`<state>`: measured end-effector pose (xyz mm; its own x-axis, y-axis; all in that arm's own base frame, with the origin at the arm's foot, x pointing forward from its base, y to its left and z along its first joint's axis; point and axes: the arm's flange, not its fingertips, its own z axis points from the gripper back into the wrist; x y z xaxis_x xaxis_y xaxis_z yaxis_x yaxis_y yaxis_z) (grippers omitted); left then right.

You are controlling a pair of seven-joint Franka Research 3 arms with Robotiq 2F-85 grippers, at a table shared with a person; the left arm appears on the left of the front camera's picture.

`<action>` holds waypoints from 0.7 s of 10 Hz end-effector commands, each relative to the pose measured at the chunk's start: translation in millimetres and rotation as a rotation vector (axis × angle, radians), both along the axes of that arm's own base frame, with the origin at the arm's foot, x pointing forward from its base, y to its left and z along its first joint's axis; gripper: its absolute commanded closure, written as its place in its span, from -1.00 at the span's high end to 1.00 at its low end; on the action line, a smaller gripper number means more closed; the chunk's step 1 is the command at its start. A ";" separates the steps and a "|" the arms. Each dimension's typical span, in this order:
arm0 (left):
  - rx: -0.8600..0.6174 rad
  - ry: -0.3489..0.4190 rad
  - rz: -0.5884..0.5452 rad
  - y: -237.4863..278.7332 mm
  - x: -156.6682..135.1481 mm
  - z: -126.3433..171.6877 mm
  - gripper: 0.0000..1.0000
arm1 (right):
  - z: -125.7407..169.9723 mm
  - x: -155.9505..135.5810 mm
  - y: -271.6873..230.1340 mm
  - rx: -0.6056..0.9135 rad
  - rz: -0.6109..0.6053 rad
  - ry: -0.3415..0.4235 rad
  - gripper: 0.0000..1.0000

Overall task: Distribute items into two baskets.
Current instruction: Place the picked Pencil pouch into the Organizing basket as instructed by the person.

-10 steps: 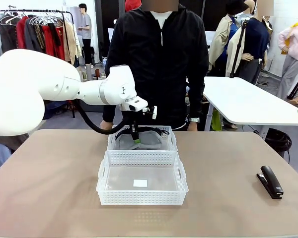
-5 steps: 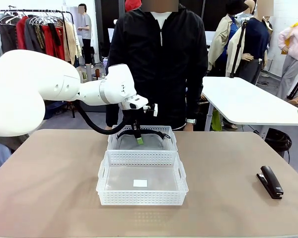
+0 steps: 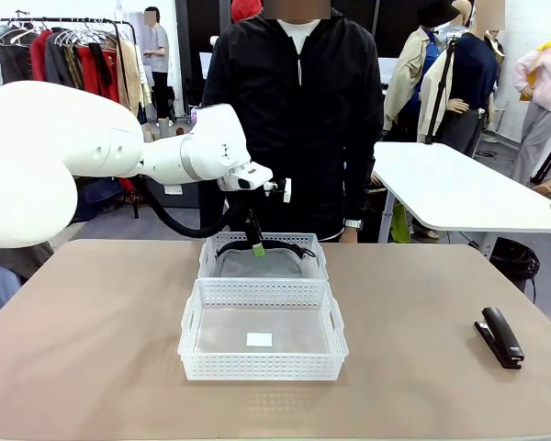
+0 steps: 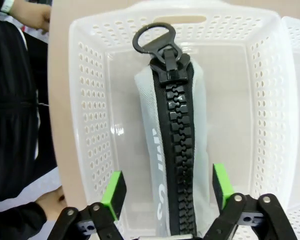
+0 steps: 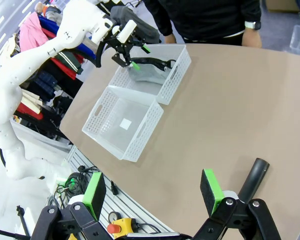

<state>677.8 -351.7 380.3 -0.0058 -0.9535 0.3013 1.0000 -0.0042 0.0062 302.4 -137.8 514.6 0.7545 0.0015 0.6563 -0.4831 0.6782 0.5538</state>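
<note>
Lifted off the pouch (image 3: 257, 266), left gripper (image 3: 254, 244) hangs with jaws spread above the far basket (image 3: 318, 265).
Near basket (image 3: 262, 295) stands bare; the pouch lies in the far one; stapler (image 3: 499, 337), long axis near-to-far, sits well to the right, nearer the spread right gripper (image 5: 155, 192).

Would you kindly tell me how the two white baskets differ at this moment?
The far basket holds the grey pouch; the near basket holds only a small white label. The far basket sits nearer the person, the near basket farther off. Both are white, perforated and rectangular.
</note>
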 end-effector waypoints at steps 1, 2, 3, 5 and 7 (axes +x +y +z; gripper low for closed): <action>0.018 0.014 -0.029 4.6 -14.6 15.2 1.00 | 2.2 0.7 0.7 0.014 0.007 -0.017 1.00; 0.026 0.013 -0.032 5.9 -21.1 21.1 1.00 | 2.2 0.7 0.7 0.014 0.007 -0.017 1.00; 0.031 0.012 -0.029 7.2 -26.3 26.0 1.00 | 2.2 0.7 0.7 0.014 0.007 -0.017 1.00; 0.025 0.003 -0.002 14.2 -35.2 38.7 1.00 | 2.2 0.7 0.7 0.014 0.007 -0.017 1.00; 0.031 0.017 -0.015 17.5 -40.2 43.8 1.00 | 2.2 0.7 0.7 0.014 0.007 -0.017 1.00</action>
<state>650.6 -342.0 422.7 -0.0201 -0.9630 0.2688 0.9998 -0.0202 0.0022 302.5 -137.8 514.6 0.7546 0.0015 0.6561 -0.4830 0.6782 0.5539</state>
